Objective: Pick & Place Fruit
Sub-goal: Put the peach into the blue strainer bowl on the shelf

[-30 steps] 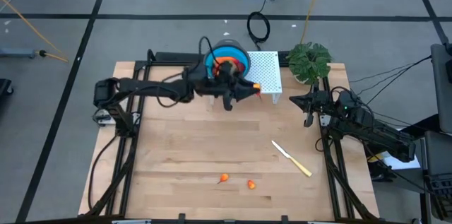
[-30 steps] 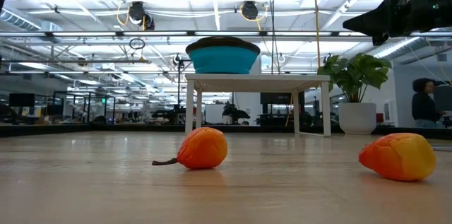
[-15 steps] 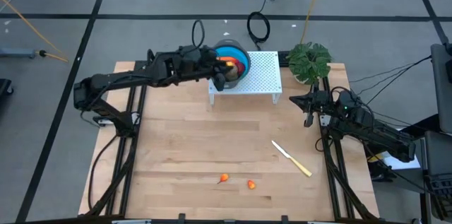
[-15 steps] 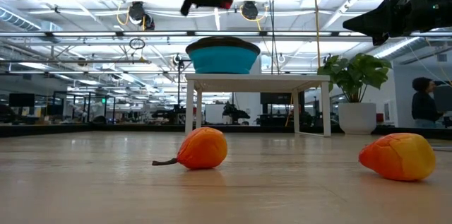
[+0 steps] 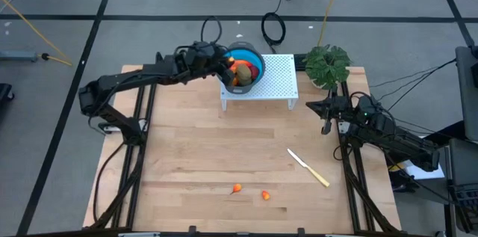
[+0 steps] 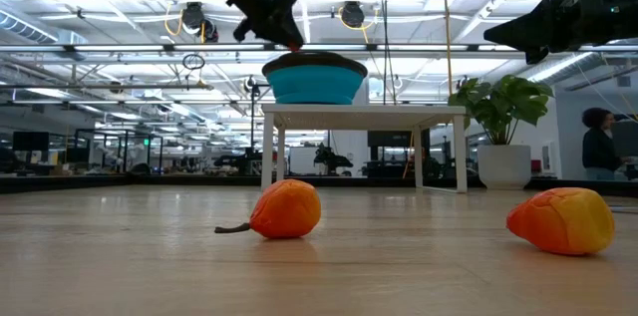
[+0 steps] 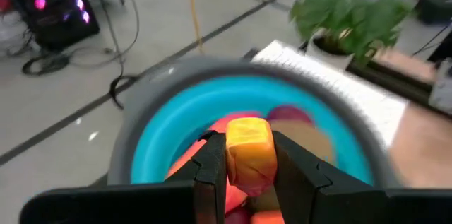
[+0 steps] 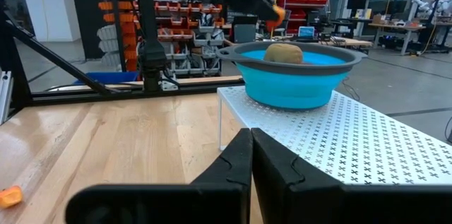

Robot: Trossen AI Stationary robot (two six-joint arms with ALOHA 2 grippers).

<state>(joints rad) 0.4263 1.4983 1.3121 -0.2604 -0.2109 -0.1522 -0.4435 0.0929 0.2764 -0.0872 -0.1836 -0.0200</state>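
My left gripper (image 7: 248, 171) is shut on a yellow-orange fruit piece (image 7: 248, 150) and hangs over the left rim of the blue bowl (image 5: 256, 63). The bowl stands on a white perforated stand (image 5: 278, 81) at the table's far side. In it lie a brown oval fruit (image 5: 243, 77) and some red and orange pieces. Two orange fruit pieces (image 5: 237, 188) (image 5: 265, 194) lie on the table near its front edge. My right gripper (image 8: 251, 143) waits shut at the table's right edge (image 5: 326, 117). My left gripper pinches the yellow-orange fruit piece by its two opposite sides (image 7: 233, 155) between its two fingers. The fingers come from the table's left, slanting a little downward (image 6: 284, 32). The piece is lifted clear, above the bowl's inside near its left rim.
A knife with a pale yellow handle (image 5: 308, 168) lies on the table's right half. A potted plant (image 5: 327, 63) stands at the far right corner beside the stand. The wooden table (image 5: 187, 155) is bare in its middle.
My left gripper, shut on the fruit piece throughout, has swung from in front of the bowl, over the stand, toward the table's left and far edge. It now hangs over the bowl's left rim. It has tipped up from pointing steeply down to a downward slant.
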